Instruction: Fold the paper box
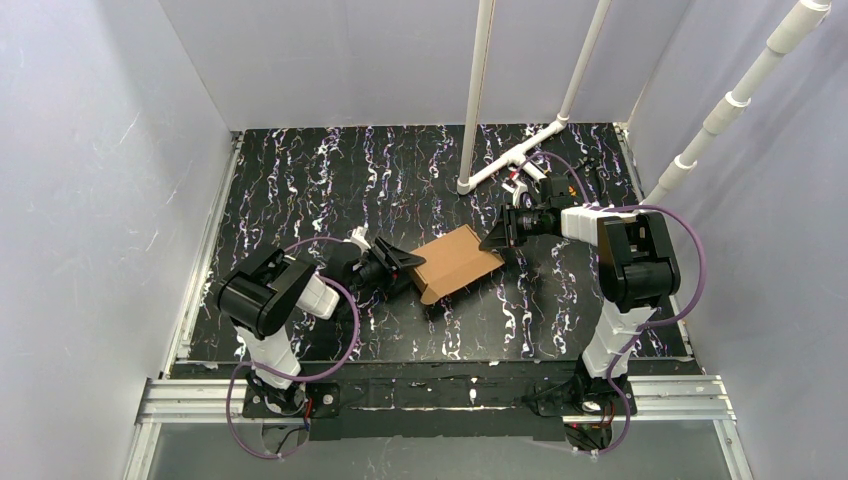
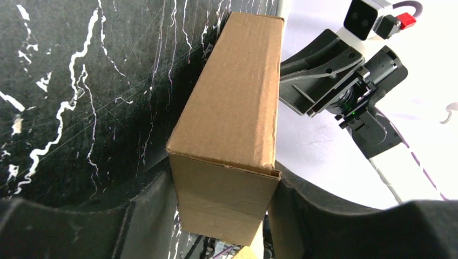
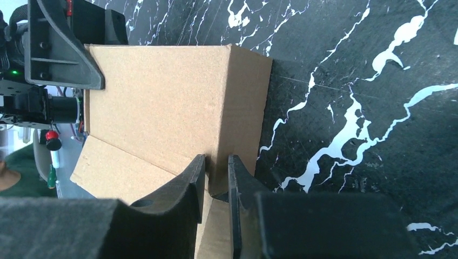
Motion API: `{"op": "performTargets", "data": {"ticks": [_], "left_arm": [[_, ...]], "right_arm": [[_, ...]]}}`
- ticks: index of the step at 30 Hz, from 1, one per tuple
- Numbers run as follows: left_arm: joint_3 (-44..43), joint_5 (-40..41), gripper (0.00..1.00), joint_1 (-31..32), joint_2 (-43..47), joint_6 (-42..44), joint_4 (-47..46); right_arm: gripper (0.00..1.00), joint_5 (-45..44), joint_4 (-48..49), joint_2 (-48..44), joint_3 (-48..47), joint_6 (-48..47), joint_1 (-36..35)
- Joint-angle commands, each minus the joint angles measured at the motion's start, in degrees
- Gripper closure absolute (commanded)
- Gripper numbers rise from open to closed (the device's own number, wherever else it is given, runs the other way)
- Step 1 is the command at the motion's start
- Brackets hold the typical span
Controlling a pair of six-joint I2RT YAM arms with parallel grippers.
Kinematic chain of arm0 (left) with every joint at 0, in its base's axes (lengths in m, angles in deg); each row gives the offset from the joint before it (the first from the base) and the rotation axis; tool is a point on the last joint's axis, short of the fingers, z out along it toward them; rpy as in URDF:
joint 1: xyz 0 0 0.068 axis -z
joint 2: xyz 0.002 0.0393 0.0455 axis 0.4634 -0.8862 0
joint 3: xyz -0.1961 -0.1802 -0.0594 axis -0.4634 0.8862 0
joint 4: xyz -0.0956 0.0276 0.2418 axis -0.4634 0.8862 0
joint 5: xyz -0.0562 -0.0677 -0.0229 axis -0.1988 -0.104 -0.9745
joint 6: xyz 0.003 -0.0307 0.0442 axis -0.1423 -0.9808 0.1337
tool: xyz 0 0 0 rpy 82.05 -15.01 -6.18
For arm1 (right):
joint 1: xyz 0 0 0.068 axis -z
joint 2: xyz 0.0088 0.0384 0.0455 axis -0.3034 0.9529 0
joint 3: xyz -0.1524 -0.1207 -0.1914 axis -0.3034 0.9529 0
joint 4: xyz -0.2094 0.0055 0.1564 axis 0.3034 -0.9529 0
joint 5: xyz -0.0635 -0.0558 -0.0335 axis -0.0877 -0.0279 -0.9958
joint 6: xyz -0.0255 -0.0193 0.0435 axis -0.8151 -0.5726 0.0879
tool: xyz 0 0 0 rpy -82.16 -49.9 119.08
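Left gripper [image 1: 404,266], nearest: jaws spread wide and set against the top and underside of the near end of the paper box [image 1: 458,262]. The box lies between the two grippers over the middle of the table [image 1: 300,190], not fully closed, a flap still sticking out. Right gripper [image 3: 216,175], at the far end: jaws almost together, pinching one cardboard wall edge.

Assessment: the corrugated board is light and stiff across its panels but weak at the creases, and its smooth faces are likely to slip. Corners and end walls offer the best hold. A hard squeeze mid-panel risks crushing the hollow body.
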Motion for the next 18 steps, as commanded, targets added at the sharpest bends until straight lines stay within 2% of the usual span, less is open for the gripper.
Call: {"op": "performTargets", "data": {"ticks": [1, 3, 7, 14, 18], "left_arm": [[0.92, 1.23, 0.55, 0.32, -0.41, -0.79, -2.52], [1.14, 1.32, 0.6, 0.31, -0.49, -0.95, -2.51], [2.18, 2.07, 0.64, 0.31, 0.67, -1.63, -1.95], [2.55, 2.33, 0.63, -0.14, 7.42, -1.84, 6.51], [1.5, 1.68, 0.64, -0.89, 11.75, -3.64, 13.18]], "right_arm": [[0.74, -6.6, -2.22, 2.5, 1.31, -3.85, 0.29], [0.71, -5.44, -2.49, 1.58, 1.08, -4.5, 0.29], [0.54, -2.84, -4.62, -1.13, 0.13, -7.24, 0.14], [0.25, -2.56, -14.3, -10.28, -5.09, -18.6, -0.63], [0.11, -1.87, -23.74, -14.74, -8.47, -30.89, -0.98]]}}
